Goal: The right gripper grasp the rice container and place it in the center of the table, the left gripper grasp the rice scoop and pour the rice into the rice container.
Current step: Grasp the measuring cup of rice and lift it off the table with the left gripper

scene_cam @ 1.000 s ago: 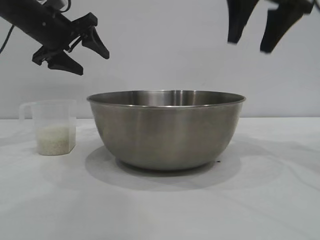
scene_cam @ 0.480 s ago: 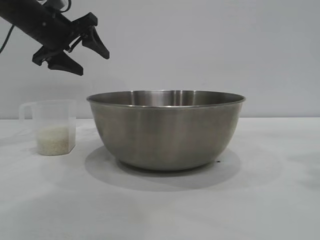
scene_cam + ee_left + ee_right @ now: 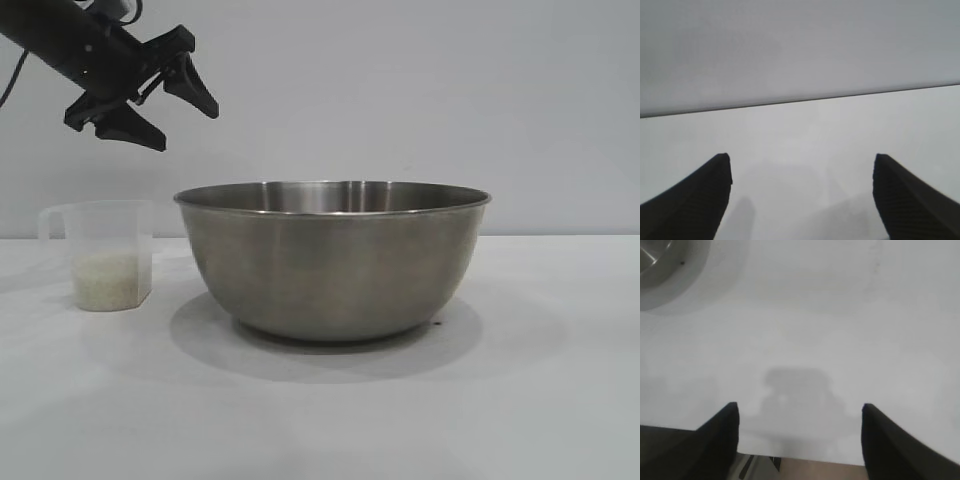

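Only part of the rice container's (image 3: 332, 260) inside shows in the exterior view: the near wall hides its floor, so what lies in it cannot be told. In the right wrist view just a curved sliver of the container reaches into one corner. The right hand (image 3: 800, 440) is out of the exterior view altogether; its own camera shows two dark fingers (image 3: 720, 432) set wide apart over bare worktop (image 3: 840, 330), holding nothing, with the worktop's edge just beneath them.

The rice scoop (image 3: 100, 255) stands upright on the worktop, just beside the container toward the left edge and not touching it. Rice (image 3: 108, 280) fills roughly its lower half as a pale, grainy mass. Its handle, on the side away from the container, is faint against the wall.

The container is brushed steel, round, with a thin rolled rim, sitting near the worktop's centre. The scoop is translucent plastic with an angular lower body.

The left hand (image 3: 165, 100) hangs high above the scoop, fingers spread and empty, its arm cut off by the frame.
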{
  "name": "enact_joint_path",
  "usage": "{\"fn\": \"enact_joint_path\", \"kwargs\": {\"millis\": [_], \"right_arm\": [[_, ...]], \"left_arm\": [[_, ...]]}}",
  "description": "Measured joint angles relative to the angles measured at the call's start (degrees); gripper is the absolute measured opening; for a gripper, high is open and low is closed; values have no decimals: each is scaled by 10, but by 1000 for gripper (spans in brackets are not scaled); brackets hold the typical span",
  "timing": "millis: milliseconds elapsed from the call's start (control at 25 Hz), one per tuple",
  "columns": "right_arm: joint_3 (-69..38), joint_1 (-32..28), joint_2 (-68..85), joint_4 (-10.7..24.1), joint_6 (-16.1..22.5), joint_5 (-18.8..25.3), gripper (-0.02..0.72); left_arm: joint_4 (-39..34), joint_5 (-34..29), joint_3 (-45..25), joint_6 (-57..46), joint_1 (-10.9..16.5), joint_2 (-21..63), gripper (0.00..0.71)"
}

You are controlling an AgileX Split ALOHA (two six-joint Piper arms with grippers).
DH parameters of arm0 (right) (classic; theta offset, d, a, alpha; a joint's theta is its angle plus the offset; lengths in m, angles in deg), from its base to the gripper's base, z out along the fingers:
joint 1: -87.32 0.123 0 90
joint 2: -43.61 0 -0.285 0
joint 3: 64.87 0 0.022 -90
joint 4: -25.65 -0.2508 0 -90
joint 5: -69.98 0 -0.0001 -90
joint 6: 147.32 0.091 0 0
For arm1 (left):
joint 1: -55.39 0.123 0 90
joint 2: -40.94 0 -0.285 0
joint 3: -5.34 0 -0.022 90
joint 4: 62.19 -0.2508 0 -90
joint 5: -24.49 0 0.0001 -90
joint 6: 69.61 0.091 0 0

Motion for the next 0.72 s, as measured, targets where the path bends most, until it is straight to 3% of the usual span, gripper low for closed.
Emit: {"fn": "enact_joint_path", "kwargs": {"millis": [160,720], "right_arm": [[-44,0,78,0,-5,-13,442],[-53,0,227,-3,-10,-7,442]], "left_arm": [[0,0,0,0,0,0,513],[-1,-7,0,0,0,0,513]]}}
